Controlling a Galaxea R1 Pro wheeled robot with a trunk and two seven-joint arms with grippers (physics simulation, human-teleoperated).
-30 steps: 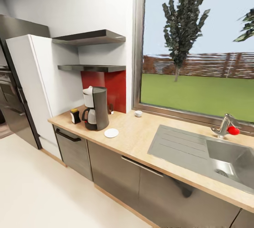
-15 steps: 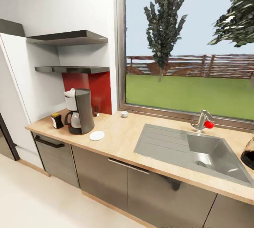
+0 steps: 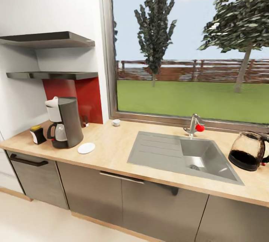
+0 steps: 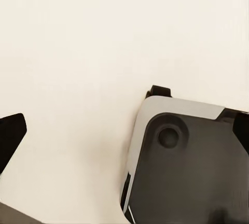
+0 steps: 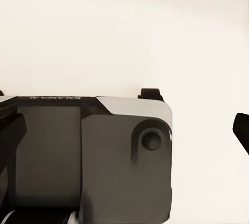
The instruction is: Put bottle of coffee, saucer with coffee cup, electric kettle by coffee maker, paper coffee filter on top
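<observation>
The head camera is taking in the left part of the long light-wood kitchen countertop [image 3: 112,152] with its inset steel sink [image 3: 183,156]. At its left end the black drip coffee maker [image 3: 65,122] with the white carafe is standing in place, the small dark bottle of coffee with the orange-yellow cap [image 3: 37,134] just beside it on the worktop, not on the thin glossy black wall shelf [image 3: 52,74] above. The plain white saucer [image 3: 86,148] is lying just in front of the machine, still bare; the small white coffee cup [image 3: 116,122] is sitting apart, back by the window frame. Far to the right, past the sink, the rounded dark kettle with the black handle [image 3: 248,151] is waiting, well apart from the machine.

Both wrist cameras are looking down over pale floor and the robot's own dark base; whether the jaws are wide or narrow I cannot tell.

My read: the robot is lining up for the cup or kettle. Best approach: square the base to the counter, close in, then bring an arm up with jaws wide, taking the kettle by its handle and keeping it upright.
</observation>
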